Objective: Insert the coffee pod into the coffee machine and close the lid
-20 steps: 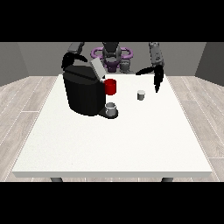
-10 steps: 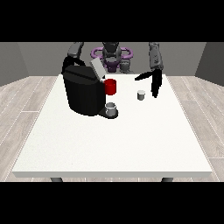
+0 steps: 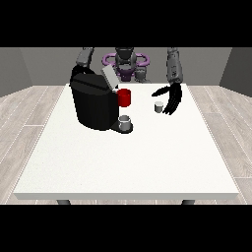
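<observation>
Front view: unlabelled coffee pod (image 3: 158,106), coffee machine (image 3: 94,101)

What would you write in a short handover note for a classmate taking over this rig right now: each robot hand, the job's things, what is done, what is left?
Robot hand at the view's right: open, fingers spread, beside the coffee pod, not holding it.
Robot hand at the view's left: hidden behind the coffee machine.
Pod stands on the white table, right of the machine. Machine lid is up. A red part sits at the machine's front, a grey cup below it.
Done: nothing yet.
Left: grasp pod, insert it, close lid.
</observation>
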`<control>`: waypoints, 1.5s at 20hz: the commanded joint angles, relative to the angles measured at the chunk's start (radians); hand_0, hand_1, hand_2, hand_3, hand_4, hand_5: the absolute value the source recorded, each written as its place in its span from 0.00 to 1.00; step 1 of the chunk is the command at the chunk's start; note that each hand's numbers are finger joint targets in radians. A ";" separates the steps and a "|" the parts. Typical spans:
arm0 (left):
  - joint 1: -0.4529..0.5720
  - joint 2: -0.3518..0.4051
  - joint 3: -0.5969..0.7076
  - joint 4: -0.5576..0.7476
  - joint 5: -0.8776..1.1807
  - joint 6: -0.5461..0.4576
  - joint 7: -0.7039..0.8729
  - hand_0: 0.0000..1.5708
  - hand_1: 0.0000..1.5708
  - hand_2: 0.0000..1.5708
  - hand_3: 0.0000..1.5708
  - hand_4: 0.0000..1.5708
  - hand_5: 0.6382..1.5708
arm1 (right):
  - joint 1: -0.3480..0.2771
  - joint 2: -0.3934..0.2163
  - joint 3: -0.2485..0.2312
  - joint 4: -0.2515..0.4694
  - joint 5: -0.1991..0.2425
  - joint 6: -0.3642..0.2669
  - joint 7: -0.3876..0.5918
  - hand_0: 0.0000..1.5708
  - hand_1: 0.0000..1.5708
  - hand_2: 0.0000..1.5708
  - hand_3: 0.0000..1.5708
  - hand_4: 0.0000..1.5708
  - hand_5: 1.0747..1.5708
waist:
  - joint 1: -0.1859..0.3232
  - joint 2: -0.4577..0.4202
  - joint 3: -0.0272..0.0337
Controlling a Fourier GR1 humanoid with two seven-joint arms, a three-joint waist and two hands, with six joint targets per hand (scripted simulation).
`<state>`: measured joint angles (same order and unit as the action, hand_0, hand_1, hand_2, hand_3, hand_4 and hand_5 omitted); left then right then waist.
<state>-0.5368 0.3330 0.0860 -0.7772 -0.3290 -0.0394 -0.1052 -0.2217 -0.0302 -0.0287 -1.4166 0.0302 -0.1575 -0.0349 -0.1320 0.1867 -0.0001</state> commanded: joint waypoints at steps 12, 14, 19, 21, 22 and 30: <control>-0.039 0.030 -0.033 0.174 -0.178 0.154 -0.109 0.46 0.46 0.54 0.39 0.10 1.00 | 0.040 0.004 0.044 -0.055 -0.017 0.025 0.044 0.00 0.00 0.00 0.00 0.33 1.00 | -0.053 -0.013 -0.0004; -0.059 -0.017 -0.061 0.153 -0.205 0.173 -0.081 0.44 0.44 0.54 0.41 0.18 1.00 | 0.022 0.015 0.031 0.008 -0.002 -0.010 0.017 0.00 0.00 0.00 0.00 0.33 1.00 | -0.022 -0.025 -0.0001; -0.088 0.002 -0.050 0.198 -0.246 0.255 -0.109 0.59 0.59 0.66 0.53 0.23 1.00 | 0.006 0.020 0.010 0.006 -0.029 -0.004 -0.008 0.00 0.00 0.00 0.00 0.32 1.00 | -0.034 0.020 -0.0001; -0.106 0.045 -0.051 0.209 -0.260 0.228 -0.136 0.63 0.63 0.70 0.55 0.18 1.00 | -0.011 0.022 0.001 0.013 -0.042 0.004 -0.060 0.00 0.00 0.00 0.00 0.34 1.00 | -0.032 0.043 -0.0001; -0.120 0.044 -0.062 0.234 -0.275 0.205 -0.093 0.59 0.59 0.66 0.52 0.18 1.00 | 0.012 0.030 0.046 -0.015 -0.031 -0.022 -0.017 0.00 0.00 0.00 0.00 0.31 1.00 | -0.055 0.025 -0.0001; -0.144 0.050 -0.066 0.226 -0.295 0.166 -0.166 0.84 0.84 0.91 0.90 0.35 1.00 | -0.021 -0.003 -0.023 0.046 -0.057 -0.001 -0.005 0.00 0.00 0.00 0.00 0.27 1.00 | -0.009 0.005 0.0000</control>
<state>-0.6601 0.3826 0.0282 -0.5453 -0.6141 0.1662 -0.2511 -0.2262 -0.0253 -0.0298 -1.4084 -0.0156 -0.1593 -0.0491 -0.1654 0.2093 0.0005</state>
